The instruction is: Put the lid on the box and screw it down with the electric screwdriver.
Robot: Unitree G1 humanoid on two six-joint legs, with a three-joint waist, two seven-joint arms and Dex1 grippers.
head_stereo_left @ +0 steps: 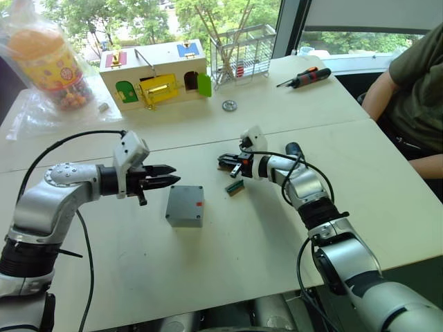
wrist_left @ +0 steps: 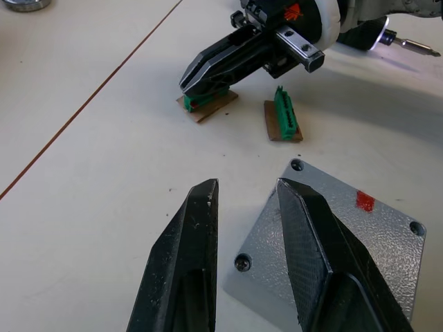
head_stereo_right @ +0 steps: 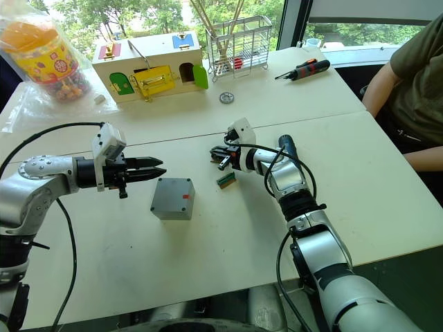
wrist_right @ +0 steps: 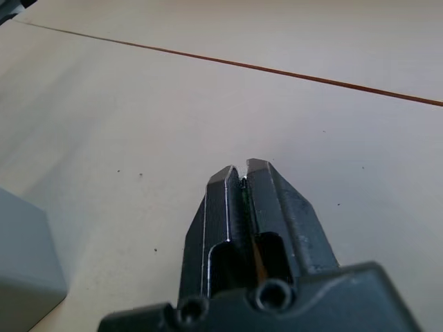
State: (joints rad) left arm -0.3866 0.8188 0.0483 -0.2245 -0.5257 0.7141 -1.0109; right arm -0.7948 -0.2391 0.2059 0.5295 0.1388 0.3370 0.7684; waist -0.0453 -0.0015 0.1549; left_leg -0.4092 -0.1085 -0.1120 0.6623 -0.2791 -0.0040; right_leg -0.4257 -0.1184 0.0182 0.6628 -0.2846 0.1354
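The grey box point(head_stereo_left: 184, 216) stands on the table with the lid point(wrist_left: 346, 228) lying on top of it; a red mark sits near one edge of the lid and a screw shows in one corner hole. My left gripper point(head_stereo_left: 172, 181) hovers just left of the box, open and empty. My right gripper point(head_stereo_left: 223, 162) is shut, its tips low over a small brown-and-green part point(wrist_left: 208, 105) beyond the box. The black electric screwdriver point(head_stereo_left: 294, 149) lies on the table behind my right wrist, with its metal bit point(wrist_left: 414, 47) seen in the left wrist view.
A second green-and-brown part point(head_stereo_left: 234, 187) lies right of the box. At the back stand a wooden latch box point(head_stereo_left: 152, 76), a wire basket point(head_stereo_left: 242, 48), a candy jar point(head_stereo_left: 52, 66), a metal disc point(head_stereo_left: 229, 105) and an orange-black screwdriver point(head_stereo_left: 308, 76). A person point(head_stereo_left: 415, 90) sits at the right.
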